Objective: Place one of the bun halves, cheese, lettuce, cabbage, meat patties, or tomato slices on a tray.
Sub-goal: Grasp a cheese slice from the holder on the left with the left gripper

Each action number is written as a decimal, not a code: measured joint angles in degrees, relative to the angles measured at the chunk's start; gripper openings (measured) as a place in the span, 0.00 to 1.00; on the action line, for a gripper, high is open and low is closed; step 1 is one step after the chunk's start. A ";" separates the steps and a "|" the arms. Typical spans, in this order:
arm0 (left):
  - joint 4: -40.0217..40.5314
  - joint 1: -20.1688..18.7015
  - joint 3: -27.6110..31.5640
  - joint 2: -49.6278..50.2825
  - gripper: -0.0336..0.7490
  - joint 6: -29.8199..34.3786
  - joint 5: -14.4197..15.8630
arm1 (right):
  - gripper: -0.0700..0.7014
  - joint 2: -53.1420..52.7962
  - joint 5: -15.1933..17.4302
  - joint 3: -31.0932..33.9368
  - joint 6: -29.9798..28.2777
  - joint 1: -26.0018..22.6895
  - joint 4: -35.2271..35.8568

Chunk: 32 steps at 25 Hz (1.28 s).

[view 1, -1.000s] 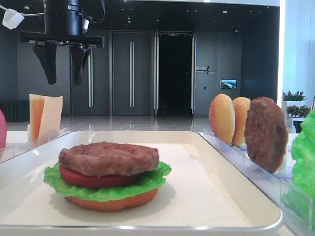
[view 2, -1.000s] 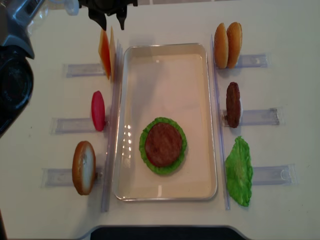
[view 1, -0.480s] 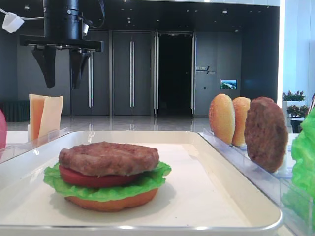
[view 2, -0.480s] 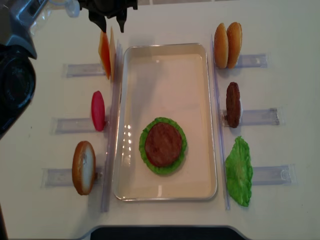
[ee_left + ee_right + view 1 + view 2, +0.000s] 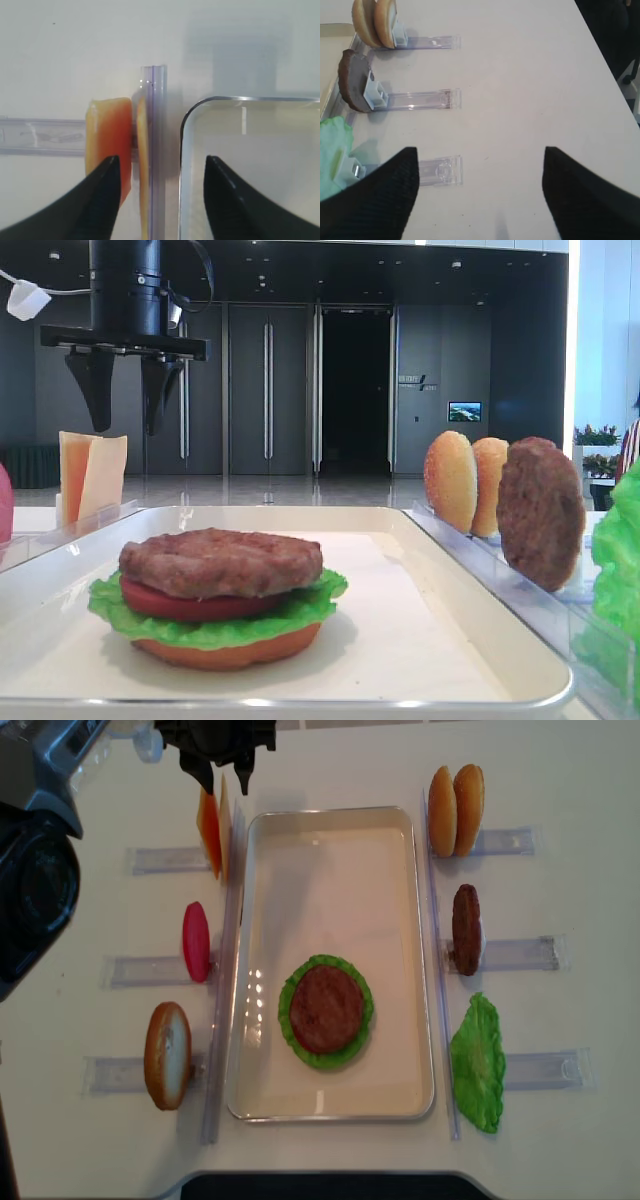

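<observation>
Two cheese point(image 5: 210, 828) slices stand on edge in a clear holder just left of the cream tray point(image 5: 330, 870). My left gripper point(image 5: 125, 428) hangs open a little above the cheese point(image 5: 92, 475). In the left wrist view the left gripper point(image 5: 161, 159) has its left finger over the orange cheese point(image 5: 107, 145), while the thin yellow slice, the rail and the tray point(image 5: 250, 150) corner show between the fingers. On the tray sits a stack with a meat patty point(image 5: 326, 1008) on top of tomato, lettuce and a bun half. My right gripper point(image 5: 480, 150) is open over bare table.
Right of the tray stand two bun halves point(image 5: 456, 810), a meat patty point(image 5: 466, 928) and a lettuce leaf point(image 5: 478, 1062) in clear holders. On the left are a tomato slice point(image 5: 196, 941) and a bun half point(image 5: 167, 1054). Clear rails point(image 5: 225, 980) run along both long sides of the tray.
My left gripper has come down a little toward the cheese, still open. Nothing else has moved.
</observation>
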 joint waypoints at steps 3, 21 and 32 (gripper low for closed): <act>0.04 0.00 0.00 0.00 0.57 0.35 0.00 | 0.77 0.00 0.00 0.00 0.00 0.00 0.00; 0.33 0.05 0.10 2.55 0.57 2.82 0.00 | 0.77 0.00 0.00 0.00 0.00 0.00 0.00; 0.33 0.05 0.10 4.37 0.55 4.30 0.00 | 0.77 0.00 0.00 0.00 0.00 0.00 0.00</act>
